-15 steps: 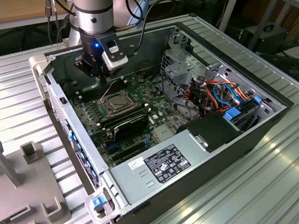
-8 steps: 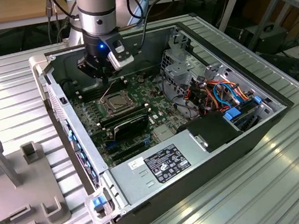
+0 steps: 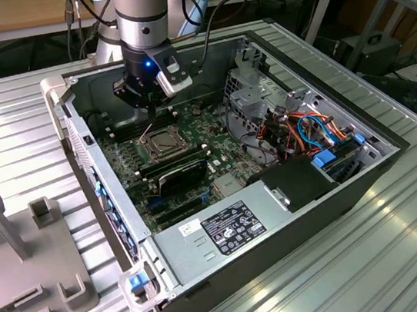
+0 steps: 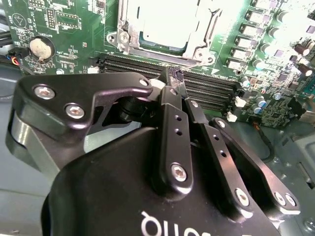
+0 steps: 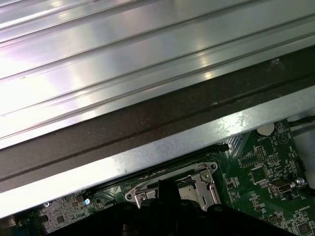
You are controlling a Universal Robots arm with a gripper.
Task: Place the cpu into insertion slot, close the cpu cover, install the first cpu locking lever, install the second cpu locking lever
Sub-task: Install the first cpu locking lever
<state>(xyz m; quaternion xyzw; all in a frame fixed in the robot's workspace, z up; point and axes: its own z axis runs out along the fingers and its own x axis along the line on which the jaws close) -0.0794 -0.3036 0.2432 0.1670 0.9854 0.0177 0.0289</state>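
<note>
the gripper (image 4: 173, 81) is seen with its fingers drawn together and nothing visible between them, its tips held over the black memory slots (image 4: 216, 88) just beside the insertion slot (image 4: 118, 38). the cpu (image 4: 162, 24) is seated in the insertion slot, framed by the cpu cover (image 4: 129, 19) laid over it.

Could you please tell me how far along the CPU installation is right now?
The cpu sits in the insertion slot with the cpu cover down over it. The hand, shut, is at the socket's edge by a locking lever. Whether either lever is latched yet, I cannot tell.
</note>
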